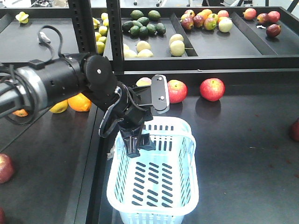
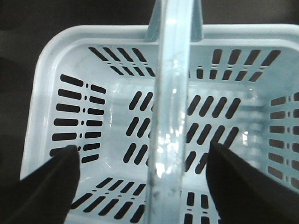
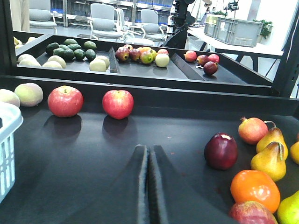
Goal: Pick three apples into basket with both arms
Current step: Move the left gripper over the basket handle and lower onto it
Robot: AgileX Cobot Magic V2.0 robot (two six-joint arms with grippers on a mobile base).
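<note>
The pale blue basket (image 1: pixel 154 186) stands at the front centre, and in the left wrist view its floor (image 2: pixel 117 116) holds no fruit. My left gripper (image 1: pixel 138 147) hangs open over the basket's far end, its black fingers (image 2: pixel 51 182) either side of the handle (image 2: pixel 170 93) with nothing else between them. Two red apples (image 1: pixel 176 91) (image 1: pixel 212 89) lie behind the basket against the shelf edge. A third red apple (image 1: pixel 4 167) shows at the left border. In the right wrist view my right gripper (image 3: pixel 149 149) is shut and empty, low over the black table, with the same two apples (image 3: pixel 65 101) (image 3: pixel 117 103) ahead and to its left.
Oranges and a lemon (image 1: pixel 78 102) lie behind the left arm. A dark red apple (image 3: pixel 221 150), an orange (image 3: pixel 254 186) and pears (image 3: pixel 270 158) crowd the table to the right of my right gripper. Raised trays (image 1: pixel 205 46) of mixed fruit run along the back, with a black upright post (image 1: pixel 114 32) between them.
</note>
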